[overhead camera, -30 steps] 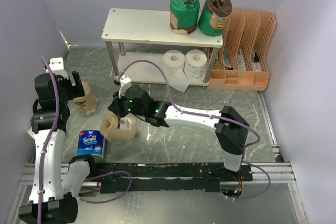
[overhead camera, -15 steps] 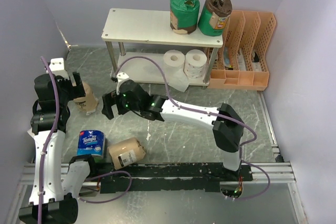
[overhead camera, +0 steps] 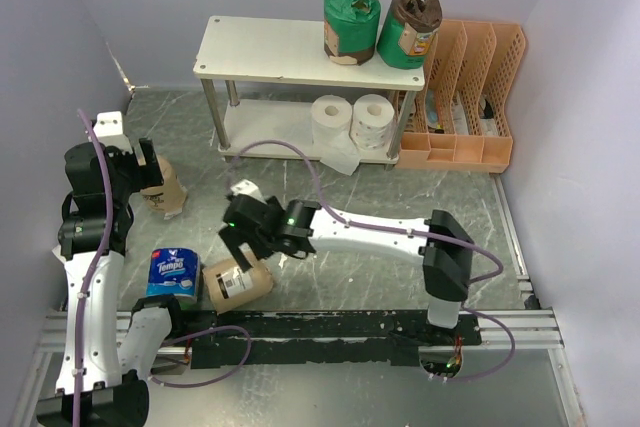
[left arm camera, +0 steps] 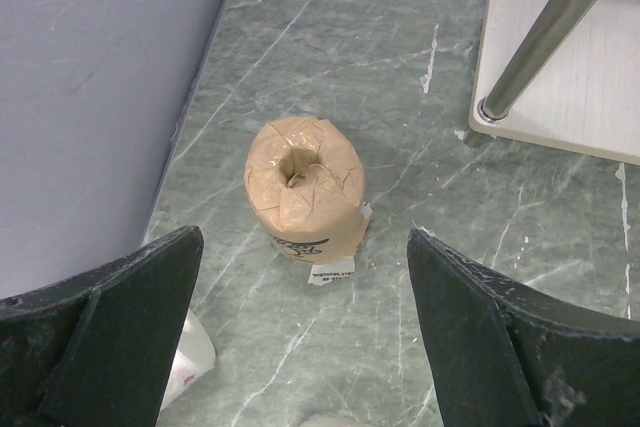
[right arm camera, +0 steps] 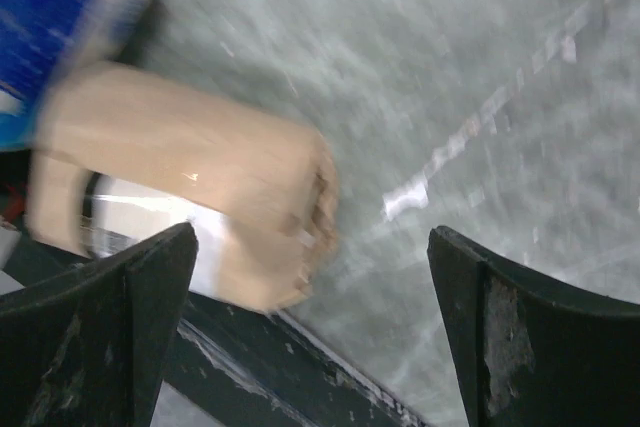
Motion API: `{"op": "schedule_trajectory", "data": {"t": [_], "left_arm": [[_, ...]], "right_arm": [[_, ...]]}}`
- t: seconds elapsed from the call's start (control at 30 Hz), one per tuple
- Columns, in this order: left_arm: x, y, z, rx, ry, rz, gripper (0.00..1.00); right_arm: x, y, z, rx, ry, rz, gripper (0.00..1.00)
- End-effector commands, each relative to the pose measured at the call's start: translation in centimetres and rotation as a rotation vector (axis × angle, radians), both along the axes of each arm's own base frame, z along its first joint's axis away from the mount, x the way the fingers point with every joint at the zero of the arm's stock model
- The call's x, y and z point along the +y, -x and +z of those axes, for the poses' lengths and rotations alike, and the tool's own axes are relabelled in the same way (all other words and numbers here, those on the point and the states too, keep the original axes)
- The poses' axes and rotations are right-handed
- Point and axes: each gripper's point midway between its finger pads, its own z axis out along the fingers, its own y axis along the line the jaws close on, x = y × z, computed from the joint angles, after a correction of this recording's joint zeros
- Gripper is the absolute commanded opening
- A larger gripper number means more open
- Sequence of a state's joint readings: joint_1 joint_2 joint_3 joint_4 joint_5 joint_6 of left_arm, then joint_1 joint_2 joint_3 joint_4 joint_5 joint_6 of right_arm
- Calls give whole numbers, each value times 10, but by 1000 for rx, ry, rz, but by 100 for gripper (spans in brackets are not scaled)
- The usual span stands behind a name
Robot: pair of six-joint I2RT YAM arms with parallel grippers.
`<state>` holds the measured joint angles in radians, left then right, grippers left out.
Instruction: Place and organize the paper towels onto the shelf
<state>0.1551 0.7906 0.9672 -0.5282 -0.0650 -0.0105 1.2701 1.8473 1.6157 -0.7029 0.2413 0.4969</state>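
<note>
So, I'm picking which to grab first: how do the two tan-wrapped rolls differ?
The upright tan roll, by the left pincer, stands with its folded end up; the tipped tan roll, by the right pincer, lies on its side. The upright one stands alone; the tipped one lies beside the blue Tempo roll. Both are off the shelf, ungripped.

AT THE BENCH (overhead camera: 380, 187): The shelf (overhead camera: 270, 47) stands at the back, with the file rack (overhead camera: 470, 97) just beside its right end. The top-board rolls (overhead camera: 352, 22) sit at that end, the lower-board rolls (overhead camera: 332, 119) beneath them. Front left, the tipped roll (overhead camera: 238, 282) lies just right of the Tempo roll (overhead camera: 172, 274), on the near side of my right hand (overhead camera: 243, 245). The upright roll (overhead camera: 163, 190) stands behind them, before my left hand (overhead camera: 140, 159).
</note>
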Motion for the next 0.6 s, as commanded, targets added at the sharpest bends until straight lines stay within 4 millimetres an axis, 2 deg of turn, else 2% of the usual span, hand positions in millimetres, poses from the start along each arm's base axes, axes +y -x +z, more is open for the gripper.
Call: {"op": "schedule_trajectory", "data": {"t": [0.0,0.13,0.2,0.3,0.43,0.57], "left_arm": [[-6,0,3,-21,-3,-38,96],[-9,0,3,-22,0,-51,95],[-10,0,3,-20,0,-55,95],[-10,0,3,-19,1,-60,95],[-12,-1,3,-17,1,-69,95],[-12,-1,2,-15,-2,-70,94]], "right_arm": [[-36,4,1,107,-128,-196,100],[-31,2,34,208,-475,-235,100],[-30,-1,35,268,-566,-239,100],[-20,0,29,353,-621,-227,100],[1,13,25,461,-667,-169,100],[3,15,3,491,-614,-188,100]]}}
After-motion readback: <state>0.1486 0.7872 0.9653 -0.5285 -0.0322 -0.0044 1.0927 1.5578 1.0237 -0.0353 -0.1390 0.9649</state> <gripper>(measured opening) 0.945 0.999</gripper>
